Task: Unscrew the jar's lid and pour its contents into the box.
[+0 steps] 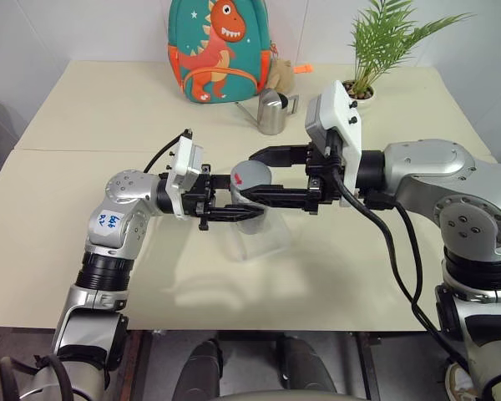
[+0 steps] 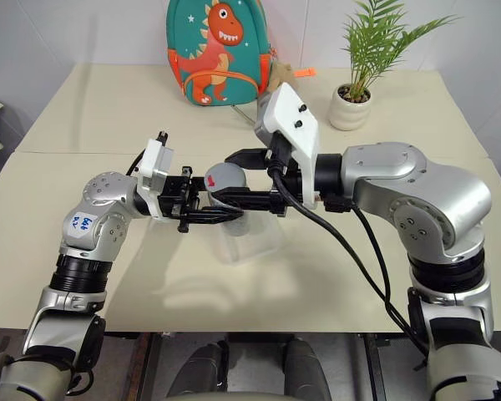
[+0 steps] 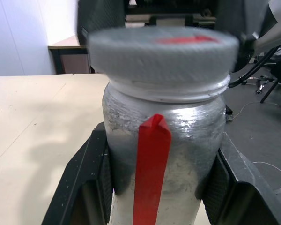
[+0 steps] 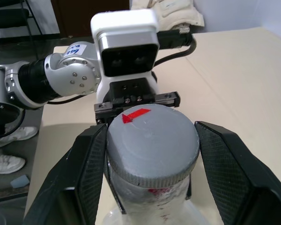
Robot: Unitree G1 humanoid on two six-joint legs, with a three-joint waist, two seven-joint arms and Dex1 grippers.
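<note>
Both grippers meet mid-table above the box [image 1: 259, 238]. Left gripper [image 1: 249, 210] clamps the jar [image 3: 164, 154]; right gripper [image 1: 252, 173] pinches its lid [image 4: 152, 143].

Beige table [image 1: 83, 109], white walls [image 1: 83, 25]

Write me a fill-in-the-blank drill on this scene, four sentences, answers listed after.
1. The left gripper is shut on the body of the ____.
2. The right gripper has its fingers on either side of the grey ____.
3. The mark on top of the lid is coloured ____.
4. The clear box sits on the table directly ____ the jar.

Missing words: jar; lid; red; below
</note>
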